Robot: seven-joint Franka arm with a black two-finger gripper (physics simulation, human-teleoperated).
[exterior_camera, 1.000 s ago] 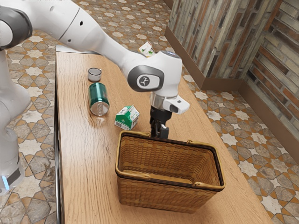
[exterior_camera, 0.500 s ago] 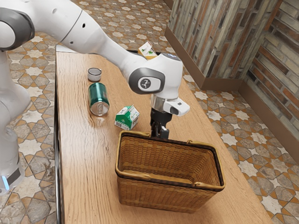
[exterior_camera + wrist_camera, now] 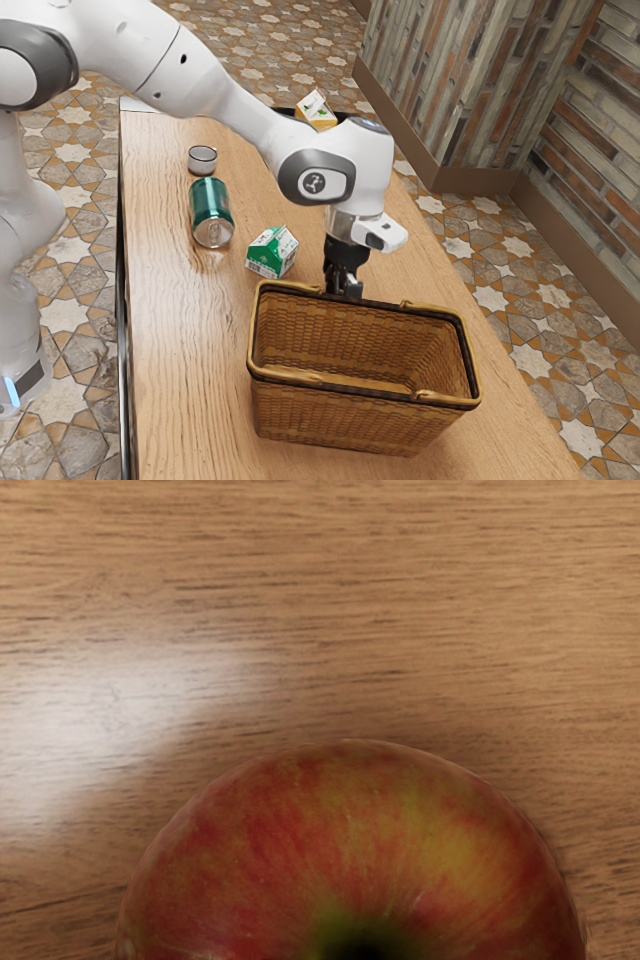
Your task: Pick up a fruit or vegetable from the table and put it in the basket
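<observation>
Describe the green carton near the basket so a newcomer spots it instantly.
On the wooden table is a big wicker basket. Between it and a green can is a small green carton with white patches. Its gabled top sets it apart from the round can.

Free air above the basket [image 3: 340,418], its rim [image 3: 385,308] just beside the low tool [image 3: 344,284].

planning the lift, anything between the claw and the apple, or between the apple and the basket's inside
Nothing visible stands between the claw and the apple. The basket's wall beside the claw stands between the apple and the basket's inside, so the apple probably needs lifting over that rim.
</observation>
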